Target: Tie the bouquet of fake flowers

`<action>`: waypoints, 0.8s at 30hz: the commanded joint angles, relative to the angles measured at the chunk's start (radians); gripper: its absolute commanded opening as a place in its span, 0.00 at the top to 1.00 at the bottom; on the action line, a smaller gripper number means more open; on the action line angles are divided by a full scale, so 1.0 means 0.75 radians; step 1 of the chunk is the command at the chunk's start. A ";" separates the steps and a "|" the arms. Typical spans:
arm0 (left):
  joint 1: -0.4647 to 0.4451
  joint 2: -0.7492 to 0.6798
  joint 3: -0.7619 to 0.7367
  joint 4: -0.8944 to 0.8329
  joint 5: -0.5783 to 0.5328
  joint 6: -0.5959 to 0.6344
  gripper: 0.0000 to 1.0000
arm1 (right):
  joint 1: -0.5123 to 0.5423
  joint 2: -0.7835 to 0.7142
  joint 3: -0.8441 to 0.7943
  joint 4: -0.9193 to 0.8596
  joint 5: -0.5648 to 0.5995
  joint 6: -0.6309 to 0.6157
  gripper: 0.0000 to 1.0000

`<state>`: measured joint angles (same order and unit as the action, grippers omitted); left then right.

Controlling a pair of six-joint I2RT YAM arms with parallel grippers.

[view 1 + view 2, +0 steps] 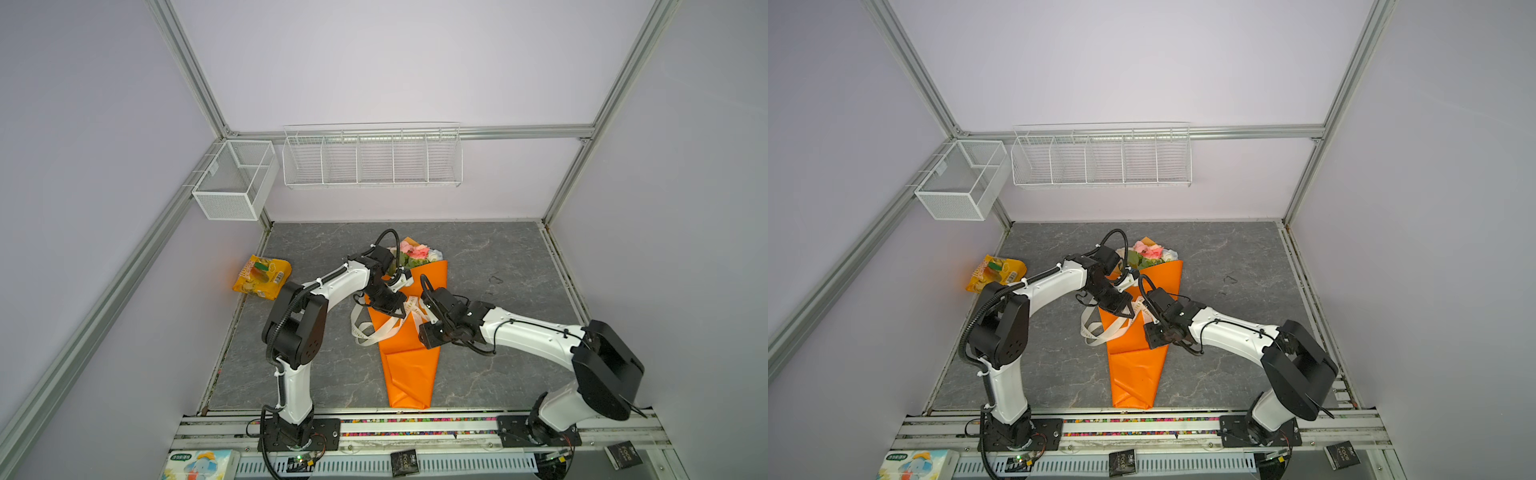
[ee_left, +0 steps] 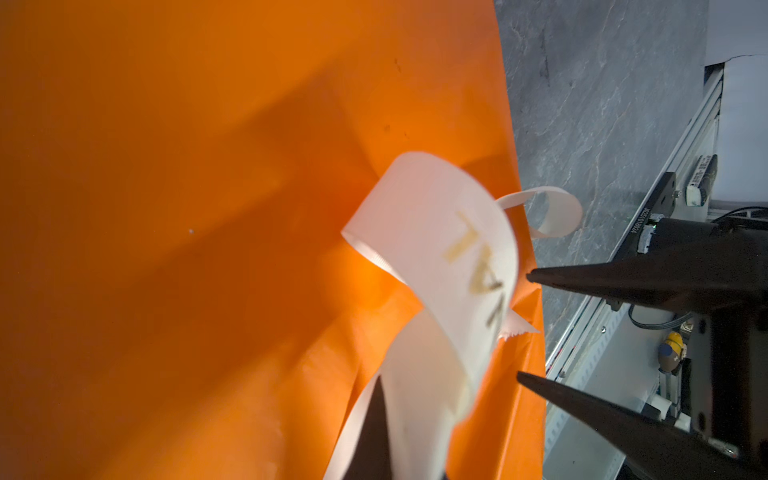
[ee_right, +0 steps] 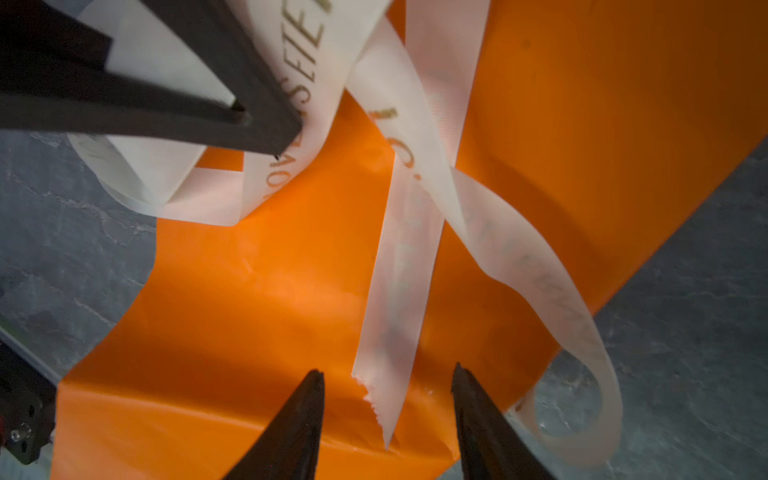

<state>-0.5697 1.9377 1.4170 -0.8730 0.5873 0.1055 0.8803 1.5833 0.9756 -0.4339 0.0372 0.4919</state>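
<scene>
Orange-wrapped bouquet, cream ribbon across it
Left end effector clamps the ribbon; right end effector stands apart astride its frayed end; grey worktop.

bouquet of fake flowers, pink and cream blooms, orange paper cone, lying flat mid grey table

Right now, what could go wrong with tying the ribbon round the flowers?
1. The ribbon's frayed end lies on the orange paper between the right gripper's open jaws. Closing might pinch the paper too, or miss the end.
2. The ribbon looks only loosely crossed, not knotted. A pull by the left gripper, shut on it, could undo the crossing.
3. A loop curls past the paper's edge and might snag.
</scene>
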 commanded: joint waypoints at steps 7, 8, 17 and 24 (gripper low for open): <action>-0.003 0.024 0.008 0.017 -0.016 -0.041 1.00 | 0.133 0.222 0.133 -0.097 0.295 0.064 0.46; -0.004 0.028 0.007 0.015 -0.016 -0.041 1.00 | 0.144 0.243 0.144 -0.110 0.310 0.058 0.49; -0.003 0.030 0.002 0.012 -0.034 -0.040 1.00 | 0.163 0.247 0.119 -0.103 0.392 0.116 0.84; -0.003 0.007 0.005 0.008 -0.046 -0.054 0.99 | 0.164 0.076 0.097 -0.114 0.419 0.143 0.93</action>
<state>-0.5697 1.9438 1.4170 -0.8623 0.5701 0.0784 1.0016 1.7329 1.0676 -0.4980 0.3134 0.5694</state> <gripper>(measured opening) 0.047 0.068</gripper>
